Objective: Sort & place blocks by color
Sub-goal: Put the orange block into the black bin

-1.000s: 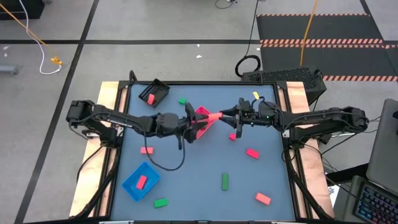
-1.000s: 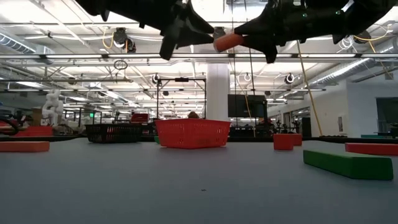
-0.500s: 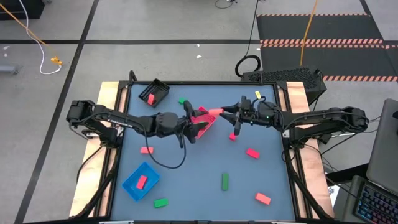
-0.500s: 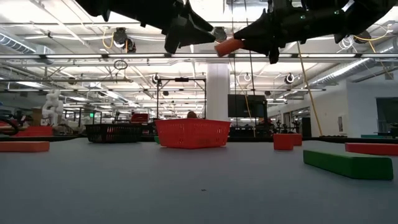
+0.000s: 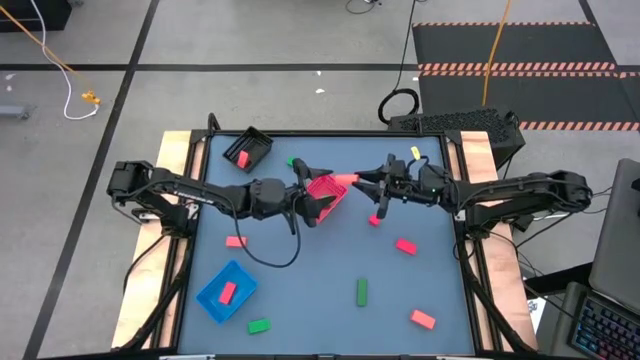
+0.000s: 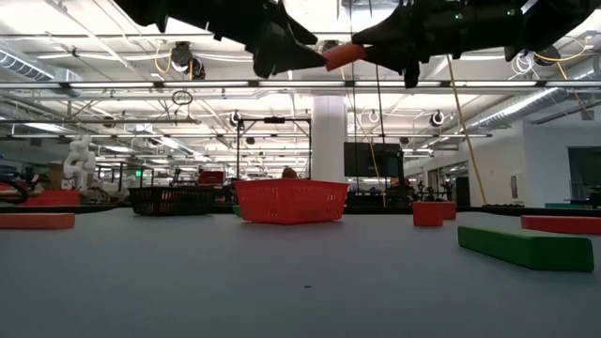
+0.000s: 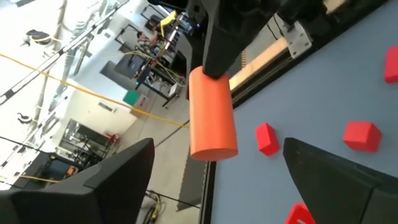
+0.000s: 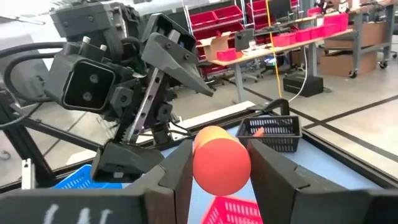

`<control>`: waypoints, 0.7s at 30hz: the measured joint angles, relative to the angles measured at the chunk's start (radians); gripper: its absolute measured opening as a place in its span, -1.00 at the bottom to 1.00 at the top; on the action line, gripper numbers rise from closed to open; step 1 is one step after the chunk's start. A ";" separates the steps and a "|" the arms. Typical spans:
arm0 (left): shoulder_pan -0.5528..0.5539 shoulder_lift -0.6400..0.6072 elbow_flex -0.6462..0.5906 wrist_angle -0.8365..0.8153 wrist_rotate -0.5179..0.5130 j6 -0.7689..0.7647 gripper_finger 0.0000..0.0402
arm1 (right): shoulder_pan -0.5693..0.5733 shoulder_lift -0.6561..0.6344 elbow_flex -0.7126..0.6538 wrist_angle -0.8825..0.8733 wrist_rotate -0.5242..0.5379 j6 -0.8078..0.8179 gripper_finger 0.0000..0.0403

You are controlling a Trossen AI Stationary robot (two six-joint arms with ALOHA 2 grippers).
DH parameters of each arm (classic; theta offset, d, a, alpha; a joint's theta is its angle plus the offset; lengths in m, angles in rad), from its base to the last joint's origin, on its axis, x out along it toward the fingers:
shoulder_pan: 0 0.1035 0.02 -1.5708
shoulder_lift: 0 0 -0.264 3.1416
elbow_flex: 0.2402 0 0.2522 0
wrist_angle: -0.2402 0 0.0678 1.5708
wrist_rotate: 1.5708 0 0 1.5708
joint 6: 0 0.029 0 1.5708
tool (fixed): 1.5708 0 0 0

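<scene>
Blue-grey table point(image 5: 300, 290), scattered red and green blocks point(image 5: 362, 292), pink-red tray point(image 5: 326, 188), blue tray point(image 5: 226, 291), black tray point(image 5: 247, 147)

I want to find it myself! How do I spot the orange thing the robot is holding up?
Look above the pink-red tray mid-table, where both arms meet. The right tool pinches an orange cylinder in the air. It is round; the blocks on the table are boxy.

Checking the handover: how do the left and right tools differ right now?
Jaws: the left tool stands open and empty; the right tool is shut on the orange-red cylinder.
Contact: in the left wrist view the left tool's fingers stand clear on either side of the cylinder, while the right tool pinches it at one end.
Shared: both hang high over the table, tips facing each other above the red basket.
</scene>
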 joint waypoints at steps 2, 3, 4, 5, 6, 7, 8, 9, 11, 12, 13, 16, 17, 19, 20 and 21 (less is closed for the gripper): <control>0.000 0.012 0.000 0.040 0.000 0.000 0.73 | 0.004 0.007 0.000 0.012 0.000 0.002 -0.40; 0.000 0.020 0.000 0.052 0.000 0.002 0.71 | 0.005 0.014 0.000 0.025 0.000 0.002 -0.40; 0.000 0.031 0.000 0.069 0.000 0.003 0.69 | 0.005 0.023 0.000 0.040 -0.002 0.003 -0.40; 0.000 0.044 0.000 0.087 0.001 0.007 0.67 | 0.005 0.031 0.000 0.048 -0.010 0.003 -0.40; 0.000 0.056 0.000 0.099 0.001 0.018 0.65 | 0.005 0.038 0.000 0.055 -0.024 0.003 -0.40; 0.000 0.067 0.000 0.108 0.001 0.032 0.62 | 0.005 0.045 0.000 0.063 -0.026 0.003 -0.40; 0.000 0.077 0.000 0.112 0.001 0.053 0.60 | 0.005 0.052 0.000 0.072 -0.026 0.003 -0.40; 0.001 0.086 0.000 0.118 0.001 0.072 0.58 | 0.005 0.056 0.000 0.079 -0.027 0.003 -0.40; 0.001 0.104 0.000 0.140 0.000 0.090 0.53 | 0.005 0.057 0.000 0.076 -0.027 0.003 -0.40; 0.001 0.108 0.000 0.155 0.000 0.091 0.50 | 0.005 0.057 0.000 0.076 -0.027 0.003 -0.40; 0.001 0.109 0.000 0.164 0.000 0.090 0.48 | 0.005 0.057 0.000 0.075 -0.027 0.003 -0.40; 0.001 0.108 0.000 0.186 -0.001 0.089 0.39 | 0.005 0.057 0.000 0.074 -0.027 0.002 -0.40; 0.001 0.108 0.000 0.188 -0.001 0.088 0.36 | 0.005 0.057 0.000 0.074 -0.027 0.001 -0.40; 0.001 0.108 0.000 0.192 -0.001 0.085 0.30 | 0.005 0.057 0.000 0.072 -0.027 0.001 -0.40; 0.001 0.108 0.000 0.197 -0.001 0.085 0.27 | 0.005 0.057 0.000 0.070 -0.027 0.001 -0.40; 0.001 0.108 0.000 0.199 -0.001 0.085 0.23 | 0.005 0.057 0.000 0.069 -0.027 0.001 -0.40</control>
